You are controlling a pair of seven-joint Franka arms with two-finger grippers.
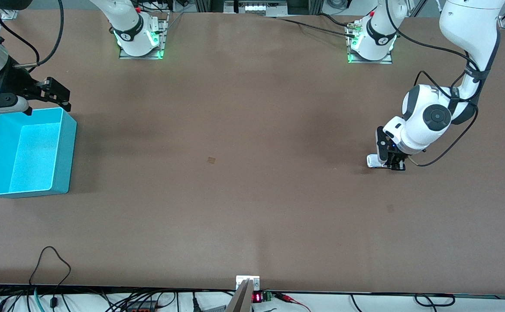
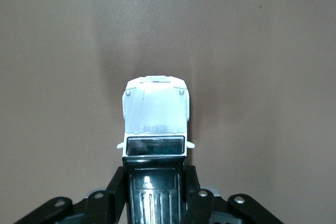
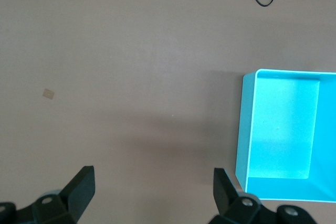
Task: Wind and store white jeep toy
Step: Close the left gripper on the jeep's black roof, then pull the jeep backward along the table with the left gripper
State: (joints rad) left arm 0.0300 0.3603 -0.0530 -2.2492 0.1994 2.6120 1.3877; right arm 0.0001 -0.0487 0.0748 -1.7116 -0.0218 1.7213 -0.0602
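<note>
Left claw is down at the table, toward the left arm's end, pinching the white jeep toy by its sides at the black roof section. Wrist view: fingers press against both flanks of the cabin; white hood and windshield project clear of the grip. In the front view only the white nose shows at the claw's foot, with the wheels apparently on the table.

Step in hand, as I judge it: the winding. The jeep is gripped and seated on the surface, ready for a pull-back stroke. The next move calls for downward pressure, so the wheels grip, and a straight drag along the car's own axis; any skew risks the wheels skidding without loading the spring.

Right claw hangs over the table at the edge of the turquoise bin that lies toward the robot bases, fingers spread wide, holding nothing. This arm waits.

The bin sits at the right arm's end, well apart from the jeep, open and empty. Between them is bare table with one small tan scrap, flat and unlikely to obstruct. A loose cable lies near the table's front edge, out of the path.
</note>
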